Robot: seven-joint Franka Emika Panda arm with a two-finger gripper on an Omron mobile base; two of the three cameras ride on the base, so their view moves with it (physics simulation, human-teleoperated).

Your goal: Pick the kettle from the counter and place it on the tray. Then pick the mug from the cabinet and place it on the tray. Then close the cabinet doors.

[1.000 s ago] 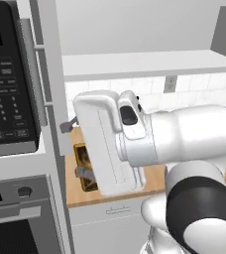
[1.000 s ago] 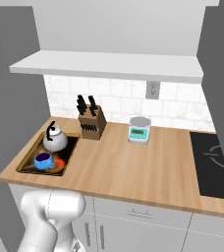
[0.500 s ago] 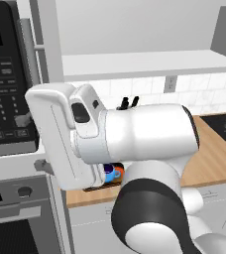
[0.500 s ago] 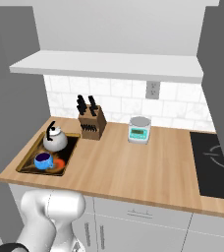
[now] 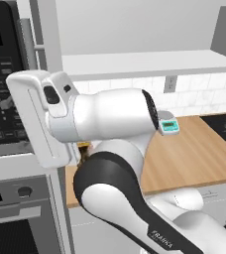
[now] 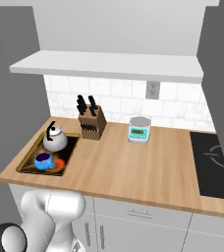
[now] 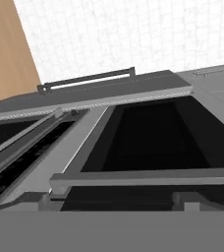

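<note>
The kettle and the mug both sit on the tray at the left end of the counter, so both placements look done; whether the cabinet doors are shut cannot be told. The gripper's jaws stand wide apart, holding nothing. "FRANKA" reads on the arm.

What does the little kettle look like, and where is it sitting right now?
The kettle is small, squat and round, whitish-grey and a bit shiny, with a black arched handle standing up on top. It stands upright at the back end of the dark tray, near the left end of the wooden counter. The blue mug sits just in front of it on the same tray. Nothing is holding the kettle.
</note>
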